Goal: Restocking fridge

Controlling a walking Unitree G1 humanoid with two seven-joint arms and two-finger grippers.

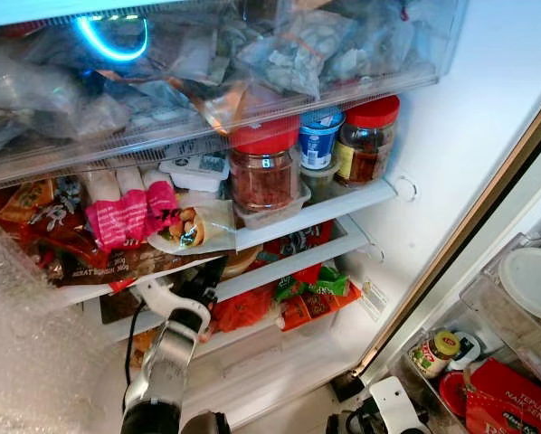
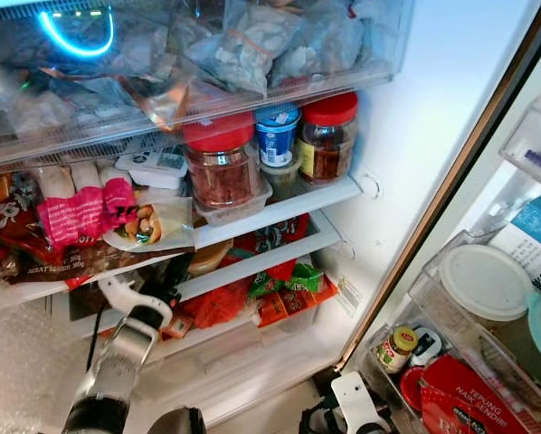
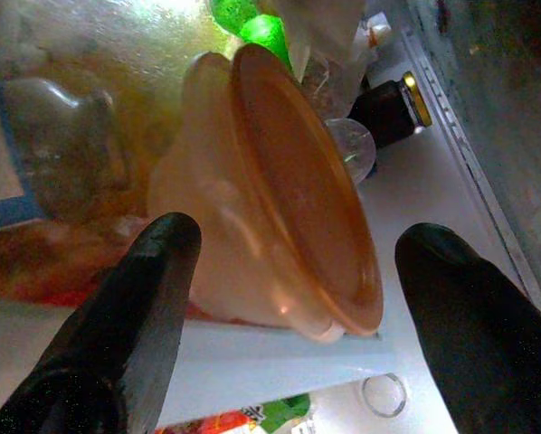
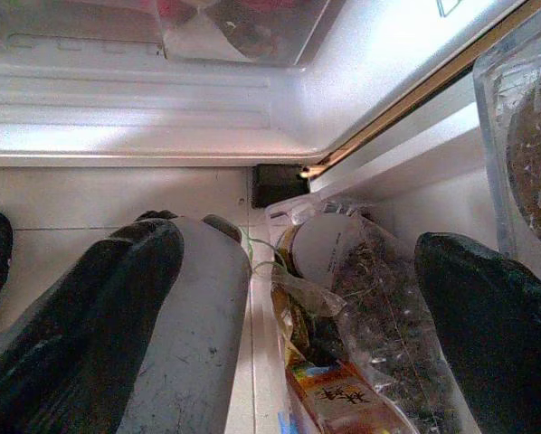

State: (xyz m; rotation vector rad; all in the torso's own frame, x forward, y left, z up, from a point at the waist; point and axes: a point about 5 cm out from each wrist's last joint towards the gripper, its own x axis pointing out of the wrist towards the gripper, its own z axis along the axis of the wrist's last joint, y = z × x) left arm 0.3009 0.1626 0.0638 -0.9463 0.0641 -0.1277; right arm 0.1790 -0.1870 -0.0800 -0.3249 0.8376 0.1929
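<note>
Open fridge [image 1: 406,190], shelves crammed. Red pack at door, 5 o'clock [image 1: 506,402]: "TEPUNG" legible; brown pack at 9 o'clock [image 1: 99,262]: "BERAT BERSIH". Left gripper [image 3: 289,298] under middle shelf, fingers spread wide, gripping nothing, orange-lidded tub [image 3: 298,208] between them. Right gripper [image 4: 298,316] low by door bin, fingers wide apart, empty.
</note>
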